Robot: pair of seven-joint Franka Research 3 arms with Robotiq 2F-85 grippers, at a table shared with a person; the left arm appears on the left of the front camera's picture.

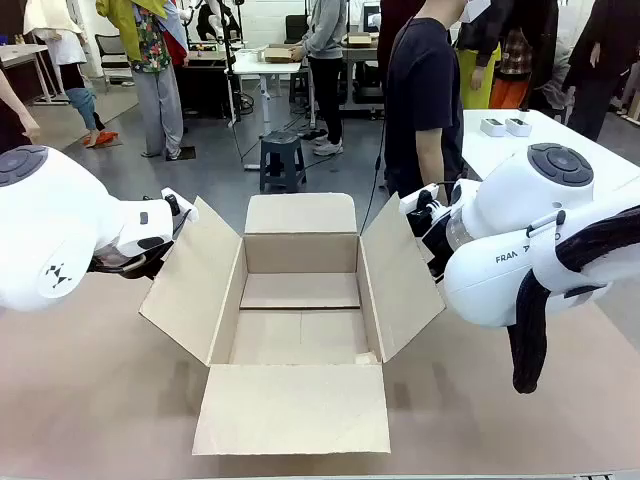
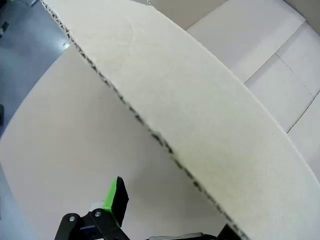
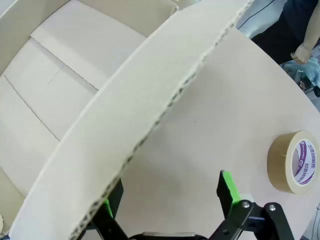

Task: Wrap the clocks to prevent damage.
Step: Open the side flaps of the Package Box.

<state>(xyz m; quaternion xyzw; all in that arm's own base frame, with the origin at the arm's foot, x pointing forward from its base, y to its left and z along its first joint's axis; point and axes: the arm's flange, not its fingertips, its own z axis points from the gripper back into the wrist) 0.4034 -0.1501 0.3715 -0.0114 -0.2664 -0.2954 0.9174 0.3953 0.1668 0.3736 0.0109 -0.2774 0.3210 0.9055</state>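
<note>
The cardboard box (image 1: 300,252) sits mid-table with its flaps spread and its floor bare. The left gripper (image 2: 165,210) stands wide open at the left flap (image 1: 190,290), and the right gripper (image 3: 170,190) gapes just outside the right flap (image 1: 400,275); neither holds anything. An uneven pinch or pull would likely crease a flap or drag the box sideways. A right-arm swing could knock the tape roll (image 3: 295,162) nearby.
</note>
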